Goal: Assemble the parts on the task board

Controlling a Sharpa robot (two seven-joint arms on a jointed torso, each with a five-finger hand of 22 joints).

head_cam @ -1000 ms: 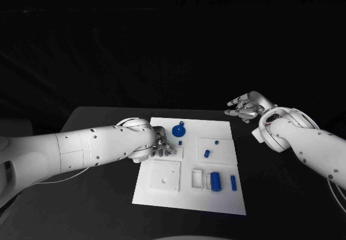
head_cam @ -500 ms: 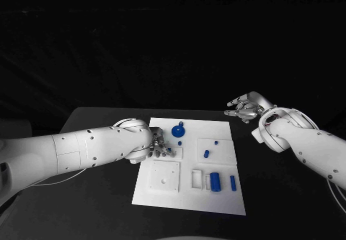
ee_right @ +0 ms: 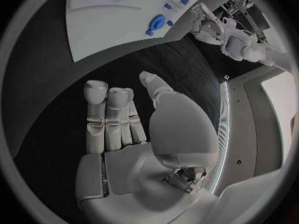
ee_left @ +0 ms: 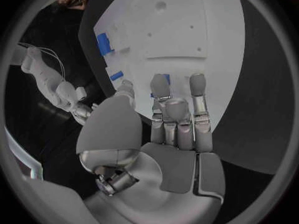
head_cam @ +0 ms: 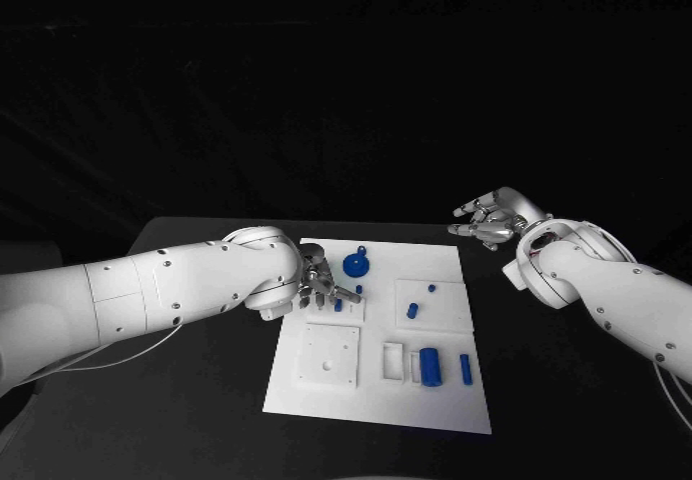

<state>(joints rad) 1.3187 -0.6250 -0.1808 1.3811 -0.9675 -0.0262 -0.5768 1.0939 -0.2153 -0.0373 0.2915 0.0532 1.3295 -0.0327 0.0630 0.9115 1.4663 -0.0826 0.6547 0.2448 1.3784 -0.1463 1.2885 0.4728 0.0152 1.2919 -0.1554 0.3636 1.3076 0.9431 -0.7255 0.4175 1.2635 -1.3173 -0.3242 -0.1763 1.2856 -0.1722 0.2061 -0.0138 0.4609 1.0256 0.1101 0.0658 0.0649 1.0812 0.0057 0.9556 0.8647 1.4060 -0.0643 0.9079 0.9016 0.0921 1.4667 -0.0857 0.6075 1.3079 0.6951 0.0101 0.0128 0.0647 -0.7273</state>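
The white task board (head_cam: 433, 400) lies mid-table. My left hand (head_cam: 320, 288) hovers over its left part with fingers spread and nothing in them. A small blue piece (ee_left: 166, 78) peeks out between the fingertips; whether they touch it I cannot tell. A round blue part (head_cam: 356, 264) sits just beyond that hand. Two small blue pegs (head_cam: 411, 308) stand in the middle. Near the front lie a blue cylinder (head_cam: 430, 365) and a slim blue bar (head_cam: 466, 366). My right hand (head_cam: 490, 217) hangs open off the board's far right corner, above the black table.
A white square block (head_cam: 330, 352) with small holes sits on the board's left front, just in front of my left hand (ee_left: 168, 129). The right wrist view shows the board (ee_right: 106, 20), the round part (ee_right: 156, 22) and my right hand (ee_right: 124, 129) over bare table.
My left arm has risen a little and its fingers have spread wider over the board. The right hand has barely moved.
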